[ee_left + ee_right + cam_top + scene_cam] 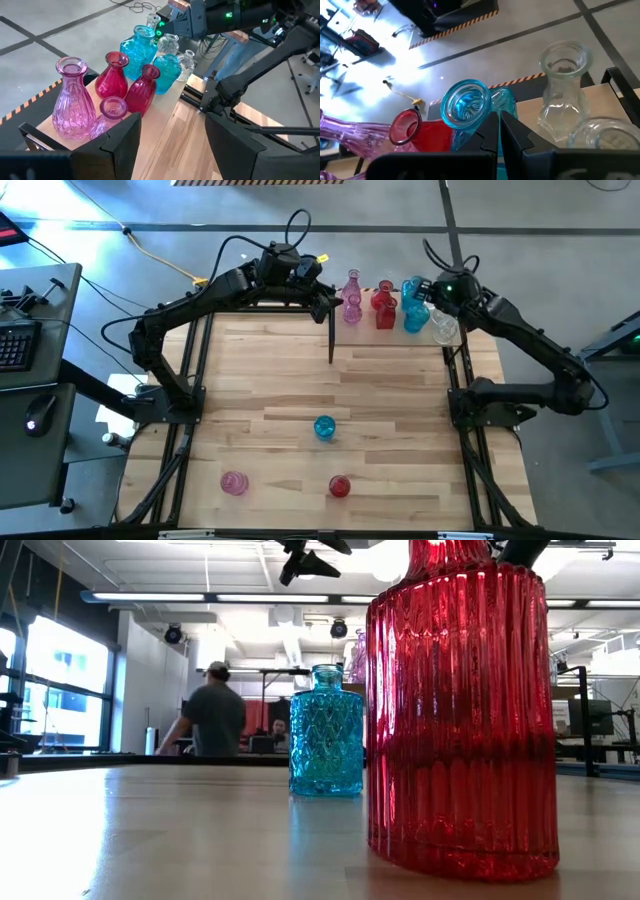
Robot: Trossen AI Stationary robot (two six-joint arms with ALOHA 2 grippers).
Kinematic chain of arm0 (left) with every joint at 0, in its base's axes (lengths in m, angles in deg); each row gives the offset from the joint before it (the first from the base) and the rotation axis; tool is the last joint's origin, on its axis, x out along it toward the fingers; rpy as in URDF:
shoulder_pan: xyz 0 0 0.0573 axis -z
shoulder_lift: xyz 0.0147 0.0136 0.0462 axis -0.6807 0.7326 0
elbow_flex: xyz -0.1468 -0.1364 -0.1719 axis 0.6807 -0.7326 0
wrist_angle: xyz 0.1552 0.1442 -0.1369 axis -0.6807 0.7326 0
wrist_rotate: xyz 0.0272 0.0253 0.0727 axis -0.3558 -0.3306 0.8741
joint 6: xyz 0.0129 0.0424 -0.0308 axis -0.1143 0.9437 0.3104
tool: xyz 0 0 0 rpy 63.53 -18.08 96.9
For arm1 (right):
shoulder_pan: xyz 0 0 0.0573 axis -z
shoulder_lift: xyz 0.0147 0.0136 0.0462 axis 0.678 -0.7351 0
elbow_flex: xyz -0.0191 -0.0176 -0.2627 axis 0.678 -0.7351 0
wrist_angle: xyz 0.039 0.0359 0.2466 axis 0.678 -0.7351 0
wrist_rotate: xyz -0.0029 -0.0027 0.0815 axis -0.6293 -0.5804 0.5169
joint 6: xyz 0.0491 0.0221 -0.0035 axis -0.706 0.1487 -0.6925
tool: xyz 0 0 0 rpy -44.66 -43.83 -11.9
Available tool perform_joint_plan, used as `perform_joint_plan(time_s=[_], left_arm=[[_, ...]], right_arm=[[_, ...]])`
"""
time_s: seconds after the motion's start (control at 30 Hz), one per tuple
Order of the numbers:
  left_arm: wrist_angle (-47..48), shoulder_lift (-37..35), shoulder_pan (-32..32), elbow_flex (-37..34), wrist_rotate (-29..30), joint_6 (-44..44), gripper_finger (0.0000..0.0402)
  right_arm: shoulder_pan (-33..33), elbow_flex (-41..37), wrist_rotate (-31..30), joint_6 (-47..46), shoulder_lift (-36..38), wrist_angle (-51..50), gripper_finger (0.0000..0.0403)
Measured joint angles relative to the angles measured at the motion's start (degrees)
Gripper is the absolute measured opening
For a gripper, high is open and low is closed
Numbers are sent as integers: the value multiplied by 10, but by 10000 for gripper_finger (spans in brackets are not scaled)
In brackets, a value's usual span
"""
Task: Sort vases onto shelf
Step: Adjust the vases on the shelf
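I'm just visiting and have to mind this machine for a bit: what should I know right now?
Left gripper: open, empty, beside the pink vases on the shelf.
Right gripper: shut, empty, over the blue vases.
Done: pink, red, blue and clear vases stand grouped on the shelf.
Left: a turquoise bottle, a pink vase and a red vase on the tabletop.
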Motion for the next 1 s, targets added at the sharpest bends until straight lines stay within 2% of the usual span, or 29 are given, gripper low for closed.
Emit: perform_joint_plan(time_s=[0.1, 0.5, 1.0], left_arm=[[0, 0, 0, 0, 0, 22, 211], [0, 0, 0, 0, 0, 30, 211], [0, 0, 0, 0, 0, 31, 211]], right_arm=[[-7, 0, -19, -20, -2, 0, 0], [-6, 0, -19, -36, -58, 25, 0], [20, 0, -20, -32, -25, 19, 0]])
